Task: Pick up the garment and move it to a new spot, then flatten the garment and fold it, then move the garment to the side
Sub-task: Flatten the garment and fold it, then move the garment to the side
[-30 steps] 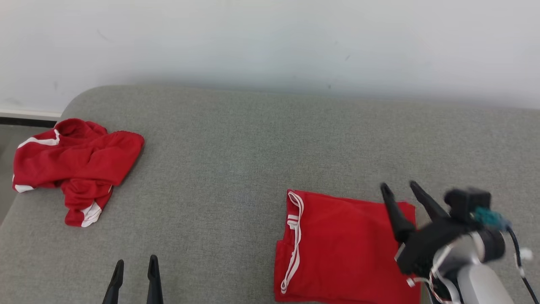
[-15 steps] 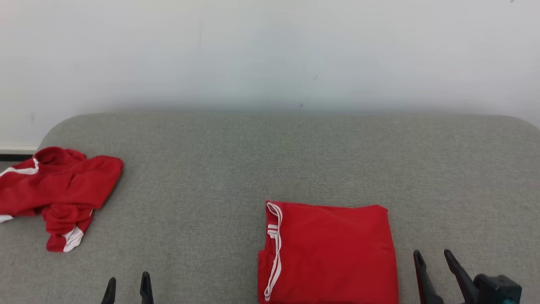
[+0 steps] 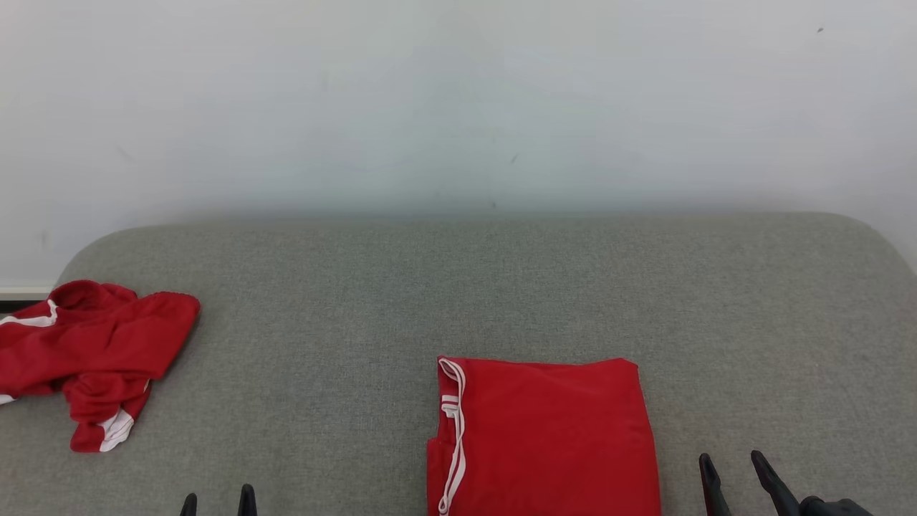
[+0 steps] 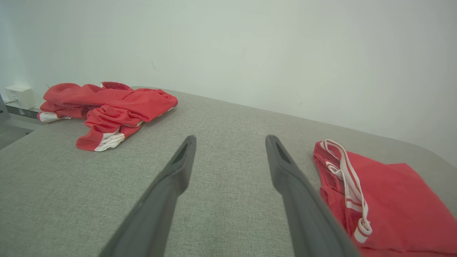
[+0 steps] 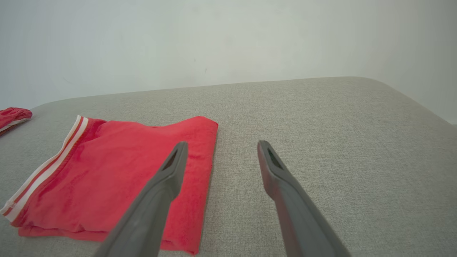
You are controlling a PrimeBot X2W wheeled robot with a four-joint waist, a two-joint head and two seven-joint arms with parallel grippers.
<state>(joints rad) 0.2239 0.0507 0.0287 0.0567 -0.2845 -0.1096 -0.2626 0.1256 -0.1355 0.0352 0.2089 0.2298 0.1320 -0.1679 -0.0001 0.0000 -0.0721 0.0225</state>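
A red garment with white trim [image 3: 544, 437] lies folded into a flat rectangle on the grey cushion [image 3: 458, 287], near its front edge. My right gripper [image 3: 732, 460] stands open just to the garment's right, touching nothing. The right wrist view shows the folded garment [image 5: 117, 178] left of that open gripper [image 5: 222, 143], whose left finger overlaps the garment's edge. My left gripper [image 3: 218, 496] is open and empty at the lower left. In the left wrist view that gripper [image 4: 230, 138] points between the folded garment [image 4: 392, 207] and a crumpled red one [image 4: 107, 103].
A second red garment with white stripes [image 3: 93, 351] lies crumpled at the cushion's far left edge. A pale wall [image 3: 458, 107] rises right behind the cushion. The cushion's corner rounds off at the right [image 3: 881, 236]. A white box [image 4: 14, 94] sits by the wall at the left.
The right gripper has drawn back from above the folded garment's right edge to beside it. The head camera has shifted, so everything sits lower and further left in view.
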